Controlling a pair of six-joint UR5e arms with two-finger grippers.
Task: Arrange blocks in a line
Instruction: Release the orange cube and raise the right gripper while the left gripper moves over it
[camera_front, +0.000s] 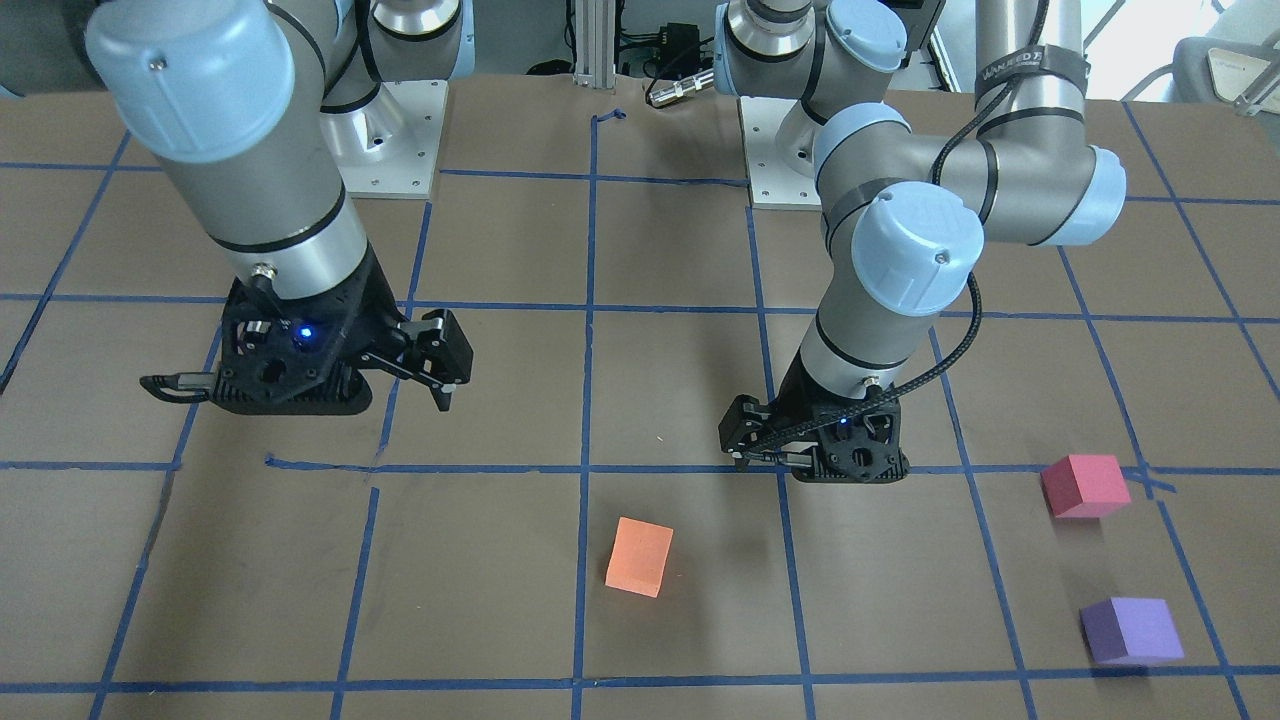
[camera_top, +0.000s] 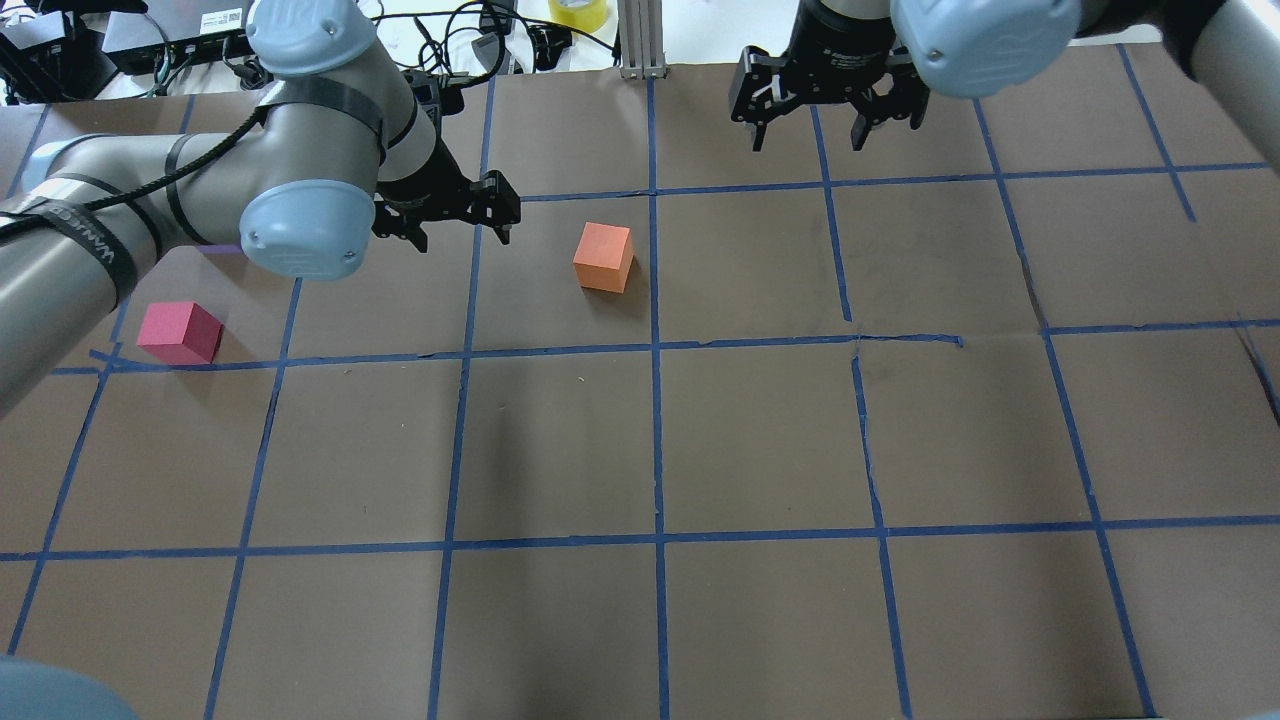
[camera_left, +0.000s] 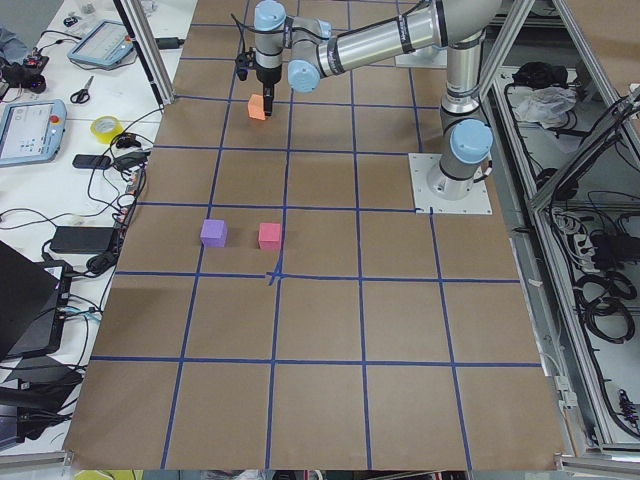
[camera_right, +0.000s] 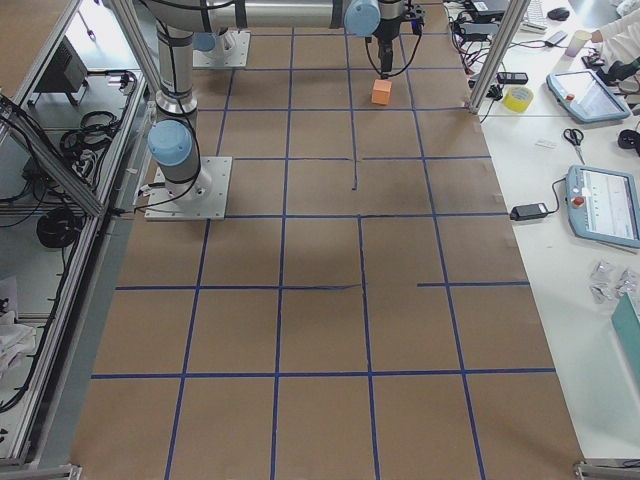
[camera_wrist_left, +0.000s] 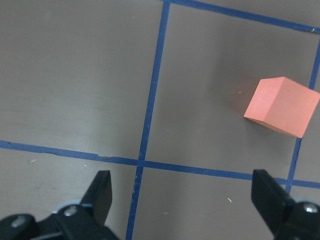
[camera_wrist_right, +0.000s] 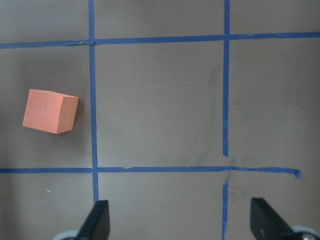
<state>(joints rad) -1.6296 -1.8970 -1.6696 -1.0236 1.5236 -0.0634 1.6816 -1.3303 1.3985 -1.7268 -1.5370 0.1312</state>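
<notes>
With jaws apart, left gripper (camera_wrist_left: 184, 200) and right gripper (camera_wrist_right: 181, 220) hang empty. If I descend off-centre, I risk nudging the orange block (camera_wrist_left: 281, 106) toward the far edge of the table (camera_top: 760, 440).

Robotics lab: table (camera_right: 320, 330) papered brown with a blue tape grid (camera_top: 658, 440), two robot arms (camera_top: 300, 150) bolted to base plates (camera_left: 452, 185), aluminium frame (camera_right: 500, 45) around it. Side bench (camera_right: 560, 280) holds teach pendants (camera_right: 607, 205), tape roll (camera_right: 518, 98), scissors (camera_right: 573, 137) and a black box (camera_right: 527, 211), probably a power brick.
</notes>
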